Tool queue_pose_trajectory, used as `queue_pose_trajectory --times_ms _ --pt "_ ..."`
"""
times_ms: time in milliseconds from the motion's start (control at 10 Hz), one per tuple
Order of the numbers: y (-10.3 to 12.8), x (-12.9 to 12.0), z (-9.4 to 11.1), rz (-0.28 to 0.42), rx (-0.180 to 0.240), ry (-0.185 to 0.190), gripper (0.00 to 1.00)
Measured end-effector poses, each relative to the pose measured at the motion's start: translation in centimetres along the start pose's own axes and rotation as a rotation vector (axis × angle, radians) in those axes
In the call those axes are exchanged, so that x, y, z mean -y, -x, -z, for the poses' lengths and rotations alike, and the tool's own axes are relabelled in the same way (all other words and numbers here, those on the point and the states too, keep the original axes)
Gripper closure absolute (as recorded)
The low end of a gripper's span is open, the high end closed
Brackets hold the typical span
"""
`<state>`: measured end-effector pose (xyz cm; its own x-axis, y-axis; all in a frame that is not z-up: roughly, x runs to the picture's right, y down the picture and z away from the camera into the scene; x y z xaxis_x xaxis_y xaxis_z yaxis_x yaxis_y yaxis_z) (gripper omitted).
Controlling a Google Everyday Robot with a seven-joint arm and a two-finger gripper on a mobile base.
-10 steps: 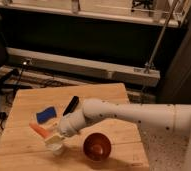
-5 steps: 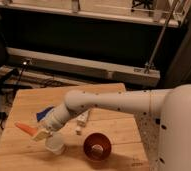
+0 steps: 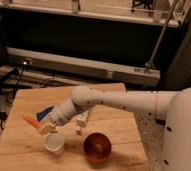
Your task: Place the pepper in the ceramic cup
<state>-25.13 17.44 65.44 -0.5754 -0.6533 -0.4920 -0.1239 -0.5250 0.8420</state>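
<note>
Dim room, warm light. Wooden slat table near centre-left. Behind it a long pale rail or sill runs left to right under a dark wall panel. Metal pole leans at right. Cables on the floor far left, possibly a chair base.

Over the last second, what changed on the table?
The arm swung left, carrying the gripper and the pepper in its shut fingers a little farther to the upper left of the ceramic cup. The pepper is not in the cup yet. The cup, red bowl and blue block stayed put on the wooden table.
</note>
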Motion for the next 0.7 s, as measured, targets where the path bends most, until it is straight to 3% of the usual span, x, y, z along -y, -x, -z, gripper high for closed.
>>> queue_pose_trajectory --times_ms 300,700 --pt "-0.7 1.0 -0.7 0.018 -0.045 -0.054 1.0" --pt "0.3 1.7 0.6 -0.015 -0.139 -0.066 1.0"
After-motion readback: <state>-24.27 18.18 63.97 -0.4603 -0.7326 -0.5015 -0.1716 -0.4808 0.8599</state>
